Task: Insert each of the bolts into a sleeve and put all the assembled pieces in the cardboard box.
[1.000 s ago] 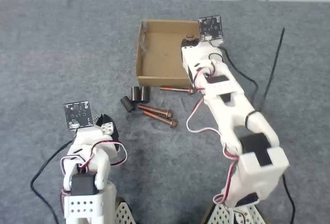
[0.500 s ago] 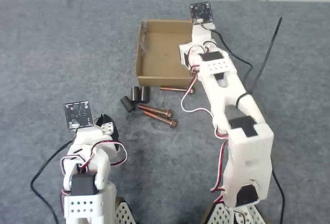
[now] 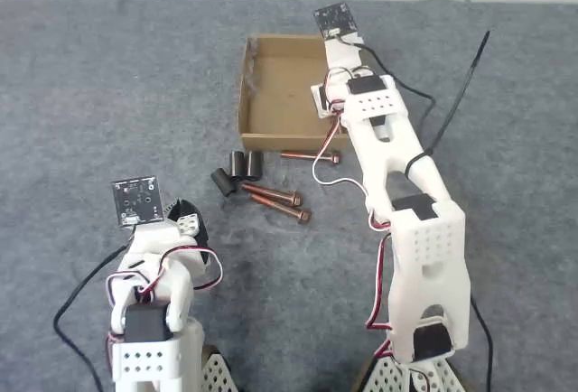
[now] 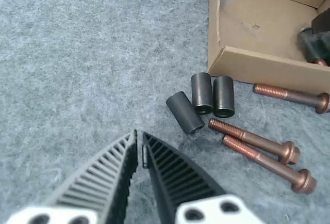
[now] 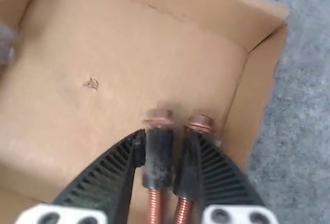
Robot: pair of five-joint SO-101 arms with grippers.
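My right gripper [image 5: 170, 137] is opening around one of two assembled pieces [image 5: 159, 154], each a copper bolt inside a black sleeve, side by side. They are by the right wall inside the cardboard box [image 5: 103, 69]. In the high view the right arm stretches over the box [image 3: 271, 94]. In front of the box lie three loose black sleeves [image 3: 239, 168] and three bare copper bolts [image 3: 282, 202]. My left gripper [image 4: 139, 142] is shut on nothing, low over the carpet, short of the sleeves [image 4: 202, 95] and bolts [image 4: 258, 144].
Grey carpet covers the whole table. One bolt [image 3: 310, 154] lies right against the box's near wall, under the right arm. A black cable [image 3: 470, 94] runs right of the box. Open carpet spreads left of the box and between the arms.
The right arm has turned and lowered its gripper into the box, carrying one assembled piece with it. The left arm, loose bolts and sleeves have stayed put.
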